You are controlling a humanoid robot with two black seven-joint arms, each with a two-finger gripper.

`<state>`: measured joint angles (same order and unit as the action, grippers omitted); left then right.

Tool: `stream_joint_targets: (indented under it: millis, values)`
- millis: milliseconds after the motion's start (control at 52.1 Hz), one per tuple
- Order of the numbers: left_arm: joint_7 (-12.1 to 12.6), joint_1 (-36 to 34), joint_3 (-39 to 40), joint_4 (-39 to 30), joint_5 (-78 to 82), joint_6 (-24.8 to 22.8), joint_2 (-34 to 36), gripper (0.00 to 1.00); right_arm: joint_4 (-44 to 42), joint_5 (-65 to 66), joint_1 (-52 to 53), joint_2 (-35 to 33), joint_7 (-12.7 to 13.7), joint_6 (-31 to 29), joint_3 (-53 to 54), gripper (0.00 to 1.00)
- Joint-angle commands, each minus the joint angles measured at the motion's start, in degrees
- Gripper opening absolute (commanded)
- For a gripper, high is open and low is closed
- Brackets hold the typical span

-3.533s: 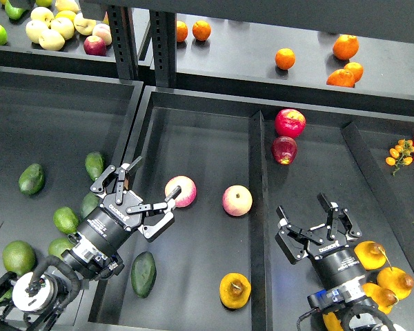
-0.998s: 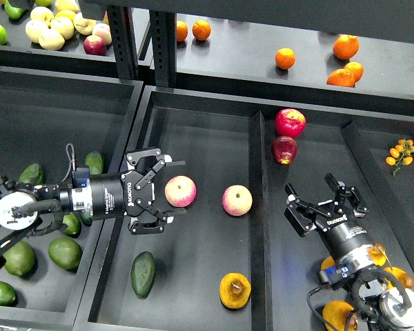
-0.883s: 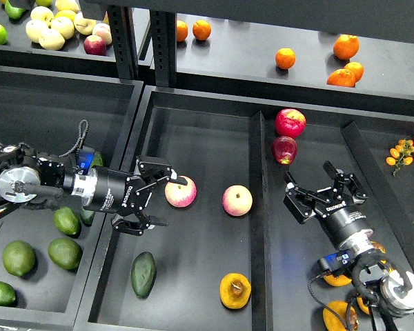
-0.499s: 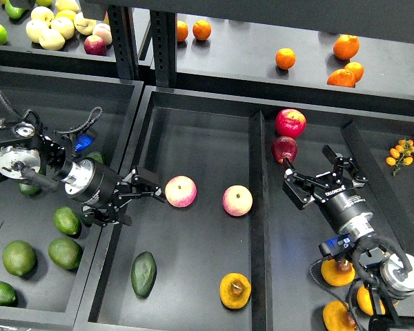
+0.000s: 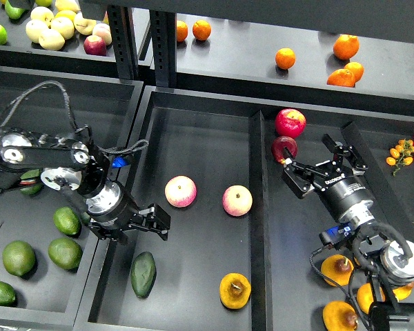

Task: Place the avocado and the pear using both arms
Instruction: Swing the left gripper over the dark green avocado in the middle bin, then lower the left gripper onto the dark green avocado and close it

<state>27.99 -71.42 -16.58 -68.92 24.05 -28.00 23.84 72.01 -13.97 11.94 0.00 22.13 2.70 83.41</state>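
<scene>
The dark green avocado [image 5: 143, 274] lies in the middle bin near its front left corner. An orange-yellow pear [image 5: 234, 290] with a dark dimple lies in the same bin, front right. My left gripper [image 5: 139, 227] is open and empty, hanging just above and behind the avocado, not touching it. My right gripper [image 5: 322, 166] is open and empty over the right bin, just right of the dark red apple [image 5: 283, 148]. Several more pears [image 5: 338, 269] lie in the right bin's front, beside my right arm.
Two pink-yellow apples [image 5: 181, 191] [image 5: 237, 200] lie mid-bin. A red apple [image 5: 290, 122] lies at the right bin's back. Lighter green avocados [image 5: 66, 221] fill the left bin. A divider wall [image 5: 257, 207] separates middle and right bins. Oranges [image 5: 285, 58] sit on the shelf behind.
My left gripper has drawn back from the pink-yellow apple and moved down toward the avocado. My right gripper has moved forward and up toward the red apples. The fruit has not moved.
</scene>
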Motion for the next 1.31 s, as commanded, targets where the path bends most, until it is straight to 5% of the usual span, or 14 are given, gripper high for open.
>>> stream_joint_targets:
  millis: [0,1286]
  values:
    - [0.01,-0.12,-1.79,1.60,0.12,0.00,-3.45,0.99,0.15,-0.01,0.10,0.00,-0.07,0.02,0.09,1.00]
    - [0.01,6.91,-5.74,18.12,2.05,0.00,-11.63,0.99,0.32,-0.01,0.19,0.00,0.20,-0.06,0.00,1.00]
